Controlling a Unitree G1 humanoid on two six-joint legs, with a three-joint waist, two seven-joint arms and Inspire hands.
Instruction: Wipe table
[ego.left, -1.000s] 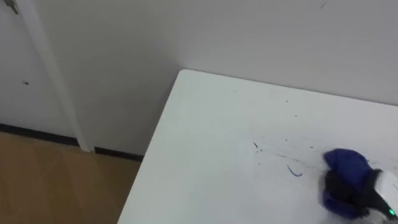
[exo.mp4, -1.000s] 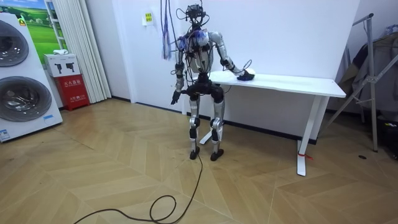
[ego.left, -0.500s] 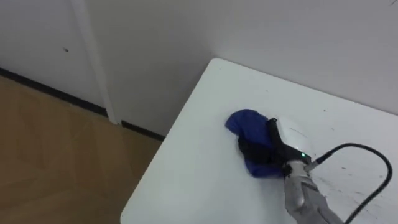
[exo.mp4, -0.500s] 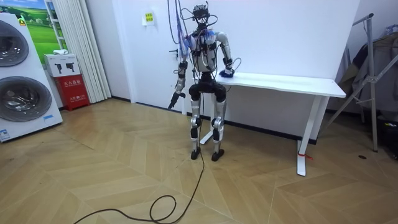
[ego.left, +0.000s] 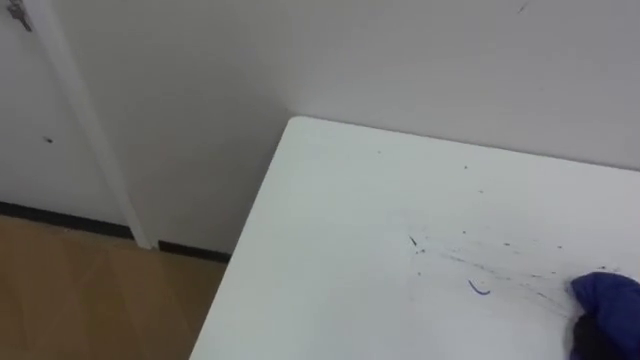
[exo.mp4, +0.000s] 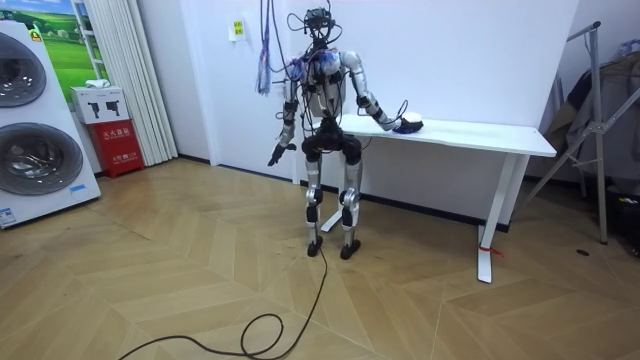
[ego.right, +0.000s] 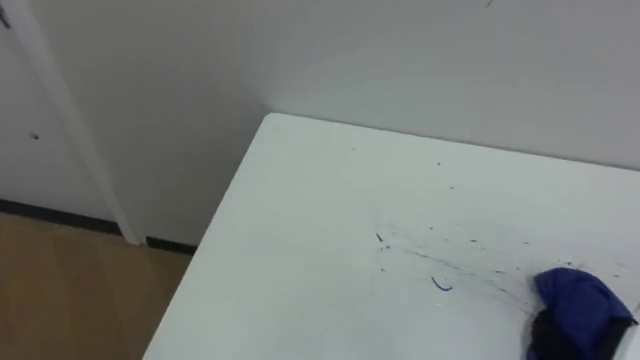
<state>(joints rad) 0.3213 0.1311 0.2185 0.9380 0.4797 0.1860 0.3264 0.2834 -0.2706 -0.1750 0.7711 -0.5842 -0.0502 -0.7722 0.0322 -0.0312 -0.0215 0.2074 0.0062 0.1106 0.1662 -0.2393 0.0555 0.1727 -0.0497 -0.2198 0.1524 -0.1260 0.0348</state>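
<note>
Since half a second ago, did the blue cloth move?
Yes: with the right hand, the blue cloth slid from the table corner toward the room view's right.

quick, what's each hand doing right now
left hand: hangs at its side, cannot tell
right hand: on the blue cloth, state cannot be told

no wording can be read. in the room view a small yellow sign (exo.mp4: 238, 29) hangs on the wall, and a white box on a red box (exo.mp4: 120, 150) stands beside the washer (exo.mp4: 35, 150); their print is too small. the blue pen marks (ego.left: 478, 289) on the table (ego.left: 330, 220) form no letters.
</note>
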